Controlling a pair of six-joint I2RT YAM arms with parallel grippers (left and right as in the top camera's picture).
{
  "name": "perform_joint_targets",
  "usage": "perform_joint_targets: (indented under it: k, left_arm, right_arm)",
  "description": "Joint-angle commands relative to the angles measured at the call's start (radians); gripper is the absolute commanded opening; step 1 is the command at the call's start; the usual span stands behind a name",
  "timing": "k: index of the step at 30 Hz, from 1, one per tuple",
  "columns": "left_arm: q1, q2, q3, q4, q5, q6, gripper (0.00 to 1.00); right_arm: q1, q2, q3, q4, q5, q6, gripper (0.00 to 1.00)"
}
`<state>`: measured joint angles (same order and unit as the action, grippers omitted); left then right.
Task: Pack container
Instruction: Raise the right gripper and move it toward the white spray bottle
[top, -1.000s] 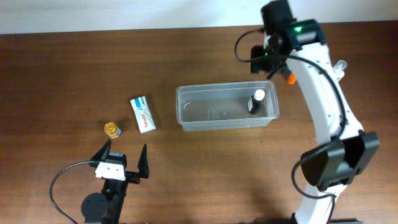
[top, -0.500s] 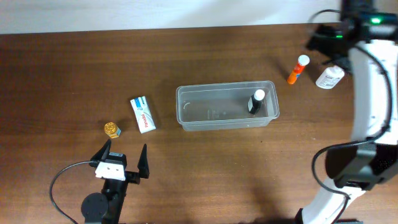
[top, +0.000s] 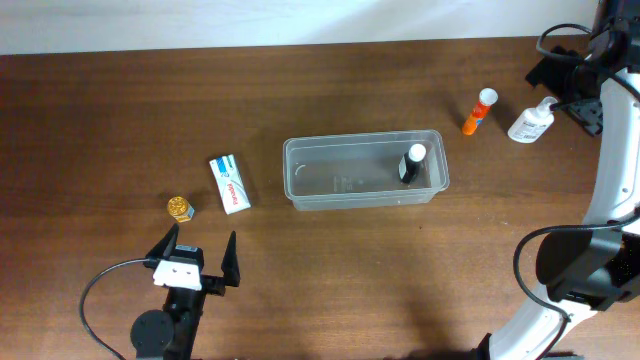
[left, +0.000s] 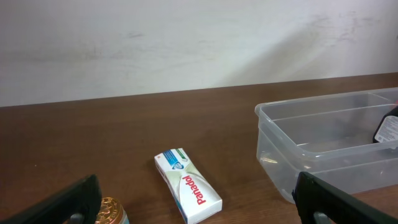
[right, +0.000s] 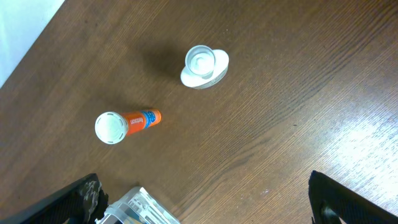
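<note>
Left gripper (top: 200, 248): jaws spread wide, nothing between them, touching nothing. It sits at the near edge of the table (top: 90, 120).
Left wrist view: both fingertips show at the lower corners, far apart. The white box and the gold-lidded jar lie ahead of them.
Right gripper (top: 568, 92): jaws released and wide apart, holding nothing. It hangs over the far corner of the table on the right arm's side.
Right wrist view: the fingertips sit at the two lower corners with bare wood and the tub's end between them. The two small bottles are ahead of the jaws, apart from them.
Container (top: 345, 182): clear plastic tub near the middle of the table, long side across, open top, resting flat. It is well apart from both grippers.
Container contents: one dark bottle with a white cap (top: 411, 165), at the end nearer the right arm. The rest of the floor is bare.
Orange bottle with white cap (top: 478, 111): on the table outside the tub, beyond its right-arm end.
White bottle with clear cap (top: 527, 124): on the table just beside the orange one, close to the right gripper, not touched.
White box (top: 230, 183): printed "Panadol", flat on the table, beside the tub's other end, not touching it.
Gold-lidded jar (top: 180, 208): small, on the table near the box, outside the tub.
</note>
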<state>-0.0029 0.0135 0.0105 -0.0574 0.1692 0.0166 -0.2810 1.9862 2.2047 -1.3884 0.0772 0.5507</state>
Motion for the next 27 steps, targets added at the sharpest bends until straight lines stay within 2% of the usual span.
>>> perform_joint_targets:
  k: [1, 15, 27]
  left_arm:
    - [0.008, -0.008, 0.0, -0.007, 0.018, 0.014, 1.0]
    - [0.008, -0.008, 0.0, -0.007, 0.018, 0.014, 1.0]
    - [0.008, -0.008, 0.0, -0.007, 0.018, 0.014, 0.99]
  right_arm:
    - [-0.005, 0.001, 0.004, -0.009, -0.006, 0.012, 0.98]
    - [-0.027, 0.001, 0.004, -0.064, 0.035, 0.013, 0.98]
    - [-0.061, 0.001, 0.004, -0.071, -0.016, 0.011, 0.98]
